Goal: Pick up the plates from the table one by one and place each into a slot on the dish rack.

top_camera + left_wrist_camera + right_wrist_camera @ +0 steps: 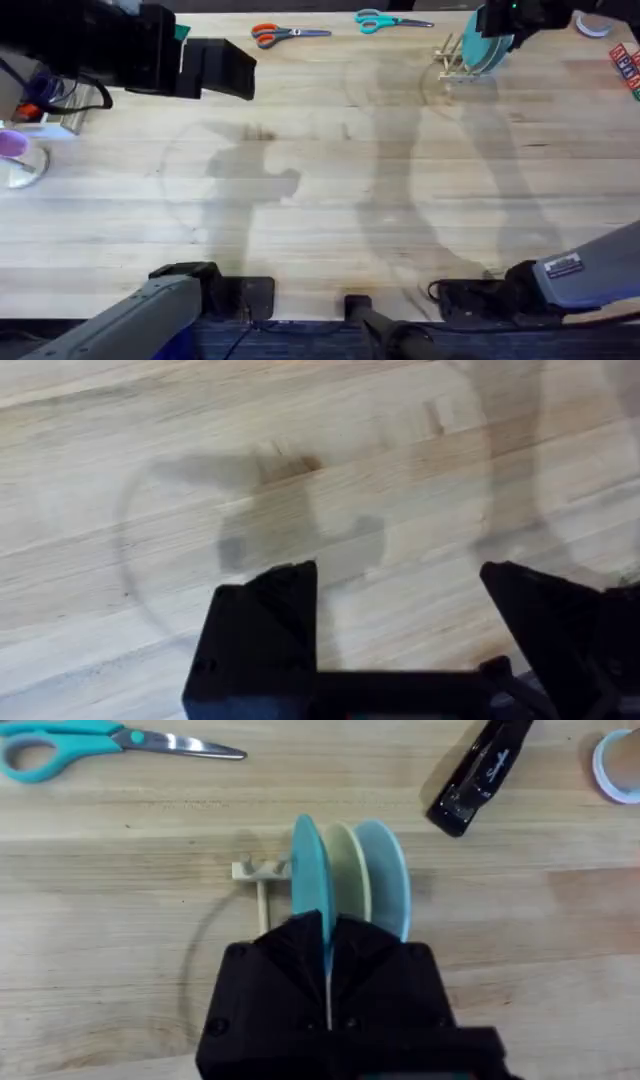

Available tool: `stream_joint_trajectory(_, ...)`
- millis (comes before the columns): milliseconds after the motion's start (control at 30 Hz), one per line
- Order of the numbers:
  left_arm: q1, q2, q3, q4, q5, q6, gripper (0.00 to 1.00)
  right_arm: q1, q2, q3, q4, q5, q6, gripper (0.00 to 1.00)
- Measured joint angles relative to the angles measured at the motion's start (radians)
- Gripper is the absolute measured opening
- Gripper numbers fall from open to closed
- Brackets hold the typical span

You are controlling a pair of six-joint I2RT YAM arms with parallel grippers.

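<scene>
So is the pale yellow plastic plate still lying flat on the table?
No, the pale yellow plastic plate stands upright in the light-wood dish rack.
</scene>
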Motion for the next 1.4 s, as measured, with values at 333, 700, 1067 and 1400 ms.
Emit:
stream_joint_trajectory(333,0.000,0.000,0.000,0.000,0.000,0.000,0.995,0.000,0.010,0.000,0.000,0.000,0.000,0.028)
stream_joint_trajectory(700,0.000,0.000,0.000,0.000,0.000,0.000,0.995,0.000,0.013,0.000,0.000,0.000,0.000,0.028)
stream_joint_trajectory(1067,0.000,0.000,0.000,0.000,0.000,0.000,0.995,0.000,0.048,0.000,-0.003,0.000,0.000,0.028)
stream_joint_trajectory(1400,0.000,0.000,0.000,0.000,0.000,0.000,0.995,0.000,0.048,0.000,-0.001,0.000,0.000,0.077)
